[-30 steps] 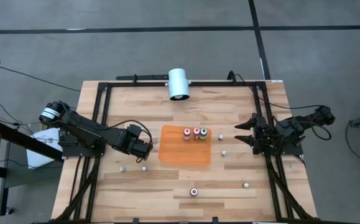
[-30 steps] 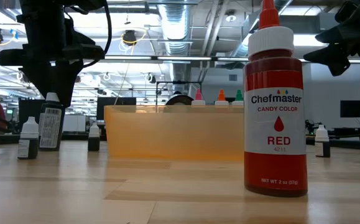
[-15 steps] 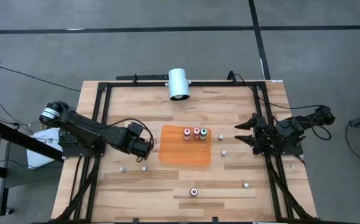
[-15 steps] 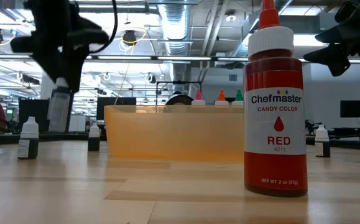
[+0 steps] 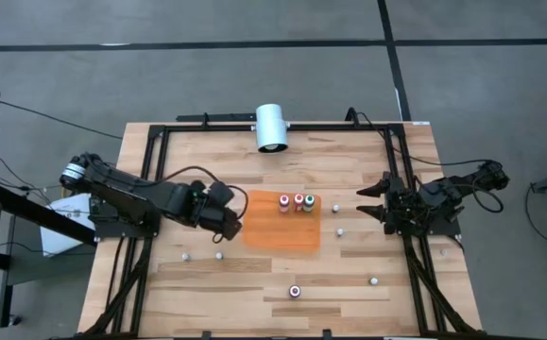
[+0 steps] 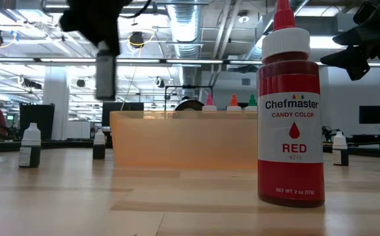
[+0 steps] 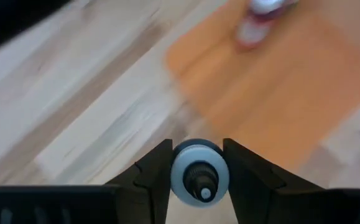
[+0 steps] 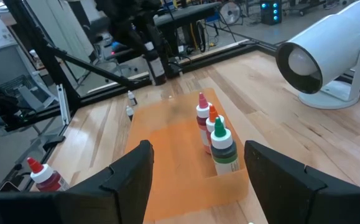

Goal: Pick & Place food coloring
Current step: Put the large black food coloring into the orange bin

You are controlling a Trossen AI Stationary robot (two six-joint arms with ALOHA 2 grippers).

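Jaws of the left gripper point(image 7: 196, 163) clamp a dark food coloring bottle point(image 6: 105, 75) above the worktop point(image 5: 207, 279), beside the orange mat point(image 5: 278, 236). Right gripper point(image 8: 195, 163) waits, spread wide. Nearest bottle point(image 6: 290, 115) reads "Chefmaster CANDY COLOR RED".

Bright overhead light; left wrist view motion-blurred.

In the low view, the red bottle point(image 6: 291, 124) standing close in front at about 3 o'clock carries a label reading "Chefmaster", then "CANDY COLOR", "RED", a small number "4211" and, at the foot, "NET WT. 2 oz (57g)". No other lettering is readable.
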